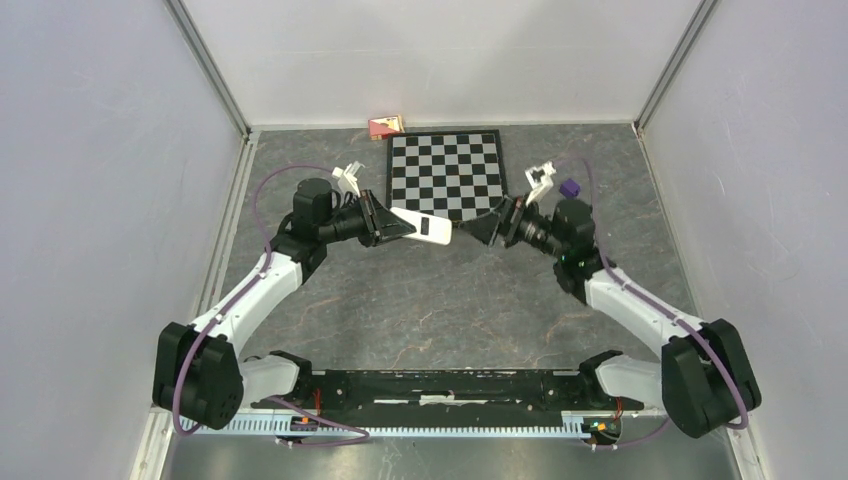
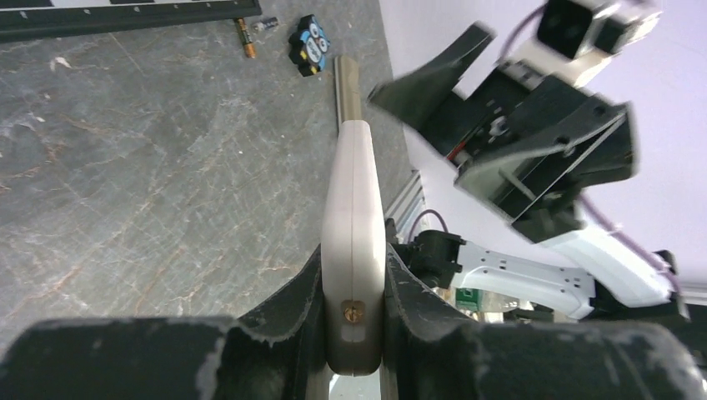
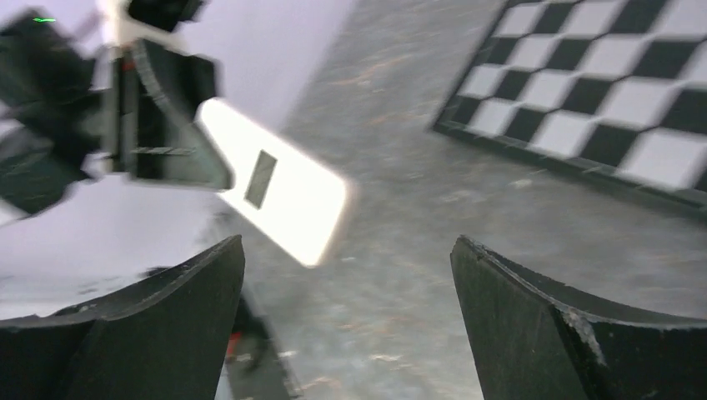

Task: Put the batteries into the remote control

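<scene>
Your two arms meet over the middle of a grey marbled table (image 1: pixel 420 310) enclosed by pale walls. A black-and-white checkerboard (image 1: pixel 445 172) lies flat behind them.

Your left gripper (image 1: pixel 388 222) is clamped on one end of the white remote control (image 1: pixel 422 228). It holds the remote in the air with the free end toward the right arm. Your right gripper (image 3: pixel 346 250) is spread wide with nothing between its fingers. It faces the remote's tip, near it but apart.

A dark rectangular slot shows on the remote's face; you cannot tell whether a cell sits in it. The batteries (image 2: pixel 247 38) lie on the table well apart from the remote, so loading looks hardly begun. A cell has yet to be picked up and seated.

Beside the batteries sits a small black block (image 2: pixel 308 47) with blue and white marks. A purple cube (image 1: pixel 569 187) shows by the right wrist. A small red box (image 1: pixel 385 126) rests against the back wall. Nothing stands between the right gripper and the remote.
</scene>
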Robot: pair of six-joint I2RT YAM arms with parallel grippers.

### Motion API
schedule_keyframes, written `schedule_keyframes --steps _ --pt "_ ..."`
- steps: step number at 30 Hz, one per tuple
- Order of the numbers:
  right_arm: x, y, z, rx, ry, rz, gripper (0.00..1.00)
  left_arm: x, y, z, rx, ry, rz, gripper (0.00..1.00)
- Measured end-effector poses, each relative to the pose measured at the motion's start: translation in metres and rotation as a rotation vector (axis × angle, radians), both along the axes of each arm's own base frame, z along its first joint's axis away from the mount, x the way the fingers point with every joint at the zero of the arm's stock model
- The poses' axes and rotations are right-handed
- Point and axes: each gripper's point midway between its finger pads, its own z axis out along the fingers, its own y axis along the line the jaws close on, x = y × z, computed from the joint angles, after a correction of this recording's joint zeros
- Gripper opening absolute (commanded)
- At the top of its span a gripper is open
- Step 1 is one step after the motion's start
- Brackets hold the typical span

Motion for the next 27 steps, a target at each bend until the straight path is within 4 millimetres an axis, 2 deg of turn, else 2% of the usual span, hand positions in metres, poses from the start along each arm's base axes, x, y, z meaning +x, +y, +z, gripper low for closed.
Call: schedule_keyframes --steps 2,3,5,8,12,15,17,19,21,23,27 --pt "-0.022 0.01 0.001 0.18 0.063 0.048 0.91 -0.002 -0.002 0.004 -0.025 0.018 -0.01 0.02" --pt "-0.029 0.012 0.002 0.239 0.094 0.062 0.86 -0.003 -0.003 0.007 -0.037 0.025 -0.014 0.02" --pt "-0.038 0.017 0.014 0.342 0.147 0.1 0.83 -0.005 -0.006 0.014 -0.067 0.041 -0.024 0.02" --pt "-0.04 0.023 0.041 0.409 0.143 0.146 0.78 -0.008 -0.009 0.027 -0.116 0.056 -0.045 0.02" --pt "-0.036 0.034 0.07 0.411 0.108 0.194 0.65 -0.012 -0.012 0.043 -0.161 0.06 -0.066 0.02" --pt "-0.036 0.045 0.076 0.402 0.112 0.227 0.52 -0.013 -0.013 0.05 -0.179 0.062 -0.071 0.02" --pt "-0.036 0.052 0.073 0.395 0.128 0.243 0.48 -0.013 -0.012 0.051 -0.184 0.068 -0.067 0.02" --pt "-0.037 0.056 0.069 0.39 0.145 0.252 0.5 -0.012 -0.012 0.051 -0.187 0.075 -0.059 0.02" --pt "-0.037 0.058 0.067 0.388 0.15 0.257 0.65 -0.01 -0.011 0.05 -0.187 0.083 -0.048 0.02" --pt "-0.037 0.058 0.069 0.387 0.134 0.257 0.76 -0.009 -0.01 0.049 -0.184 0.091 -0.036 0.02" --pt "-0.035 0.054 0.076 0.37 0.074 0.224 0.8 -0.006 -0.007 0.046 -0.176 0.104 -0.014 0.02"
